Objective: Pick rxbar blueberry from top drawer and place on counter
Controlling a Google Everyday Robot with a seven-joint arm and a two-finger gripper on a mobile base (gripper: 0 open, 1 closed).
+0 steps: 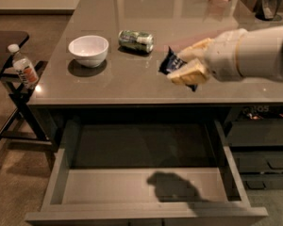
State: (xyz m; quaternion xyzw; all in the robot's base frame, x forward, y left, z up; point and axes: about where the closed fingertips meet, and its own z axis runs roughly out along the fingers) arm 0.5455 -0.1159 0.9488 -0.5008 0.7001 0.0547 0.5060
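1. Holds rxbar blueberry (pixel 167 63) clamped in pincer (pixel 181 66), over desk (pixel 132 86) near front edge
2. Hovers right of can (pixel 136 40) and white bowl (pixel 88 49)
3. Casts shadow (pixel 172 187) on floor of open top drawer (pixel 108 186)

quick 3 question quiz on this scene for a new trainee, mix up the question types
1. True or false: the top drawer is shut.
2. The hand hangs over the front right part of the counter. What is it shut on? A: a spoon. B: the rxbar blueberry. C: an apple.
3. Which lies nearer the hand, the white bowl or the green can?

Key: 1 false, it stands pulled out. 2 B. 3 the green can.
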